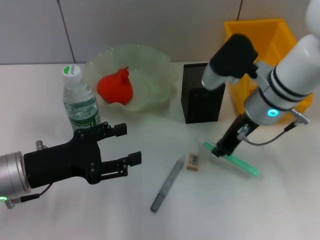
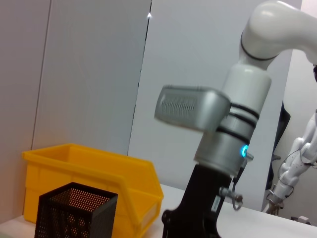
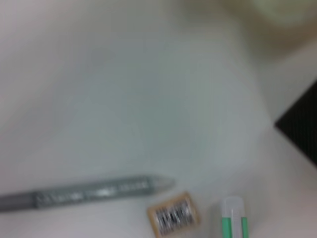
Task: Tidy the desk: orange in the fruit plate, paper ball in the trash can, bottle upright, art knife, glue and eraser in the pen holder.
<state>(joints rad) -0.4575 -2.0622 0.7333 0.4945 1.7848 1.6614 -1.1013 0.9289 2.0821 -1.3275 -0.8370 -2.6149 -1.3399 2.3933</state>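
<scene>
Glue (image 1: 232,159), a green-and-clear stick, was held just off the white surface (image 1: 280,210) in front of the black mesh pen holder (image 1: 201,93), and the right pincer (image 1: 218,150) was toward its far, capped end, the dark fingertips on the stick. The jaws had closed on it. The right wrist view showed the stick's capped end (image 3: 233,216) just beside the small tan eraser (image 3: 174,214), with the grey art knife (image 3: 89,191) lying a little farther off.

The step in hand looked to be the pickup of the glue for the pen holder. The orange-red fruit (image 1: 115,86) already sat in the pale green fruit plate (image 1: 155,65), and the bottle (image 1: 80,102) stood upright with its cap on, so those parts seemed done. No paper ball showed on the surface; the yellow bin (image 1: 277,37) behind the holder was probably the trash can.

The left pincer (image 1: 122,150) hovered above the surface near the bottle, fingers spread wide and holding nothing.

Next, I judged, the right arm needed a lift clear of the eraser, then a tilt to bring the stick upright over the holder's open top before release.
</scene>
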